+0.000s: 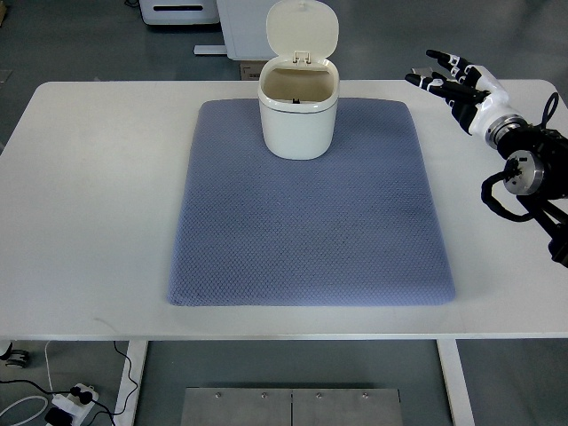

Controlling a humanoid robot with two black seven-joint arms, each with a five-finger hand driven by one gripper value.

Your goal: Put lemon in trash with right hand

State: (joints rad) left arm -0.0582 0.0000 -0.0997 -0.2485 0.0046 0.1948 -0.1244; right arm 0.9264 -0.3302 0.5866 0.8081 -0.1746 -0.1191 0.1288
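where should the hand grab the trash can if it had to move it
Take the trash can around its rounded body below the rim, coming from its right, where the right hand is. The lid stands open at the back, and the rim leaves little to pinch.

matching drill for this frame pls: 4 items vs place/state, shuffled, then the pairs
Items:
1. trash can
2. lid
3. mat
4. right hand

Place/state:
A. flipped up, standing open
B. over the table's far right corner, fingers spread, holding nothing
C. blue-grey, flat in the middle of the white table
D. cream, upright at the mat's far edge

Pairs: 1-D, 2-A, 3-C, 4-B. No lemon shows anywhere.
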